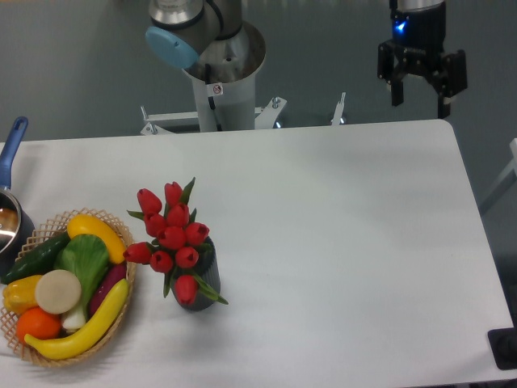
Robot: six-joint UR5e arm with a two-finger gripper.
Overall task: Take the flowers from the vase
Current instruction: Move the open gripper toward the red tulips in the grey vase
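The flowers, a bunch of red tulip buds with green leaves, stand in the vase, a short dark grey ribbed cylinder, on the left part of the white table. The stems are hidden inside the vase. My gripper hangs at the top right, above the table's far right corner, far from the flowers. Its two fingers are apart, open and empty.
A wicker basket with toy vegetables and fruit sits just left of the vase. A pot with a blue handle is at the left edge. The arm's base stands behind the table's far edge. A dark object is at the lower right.
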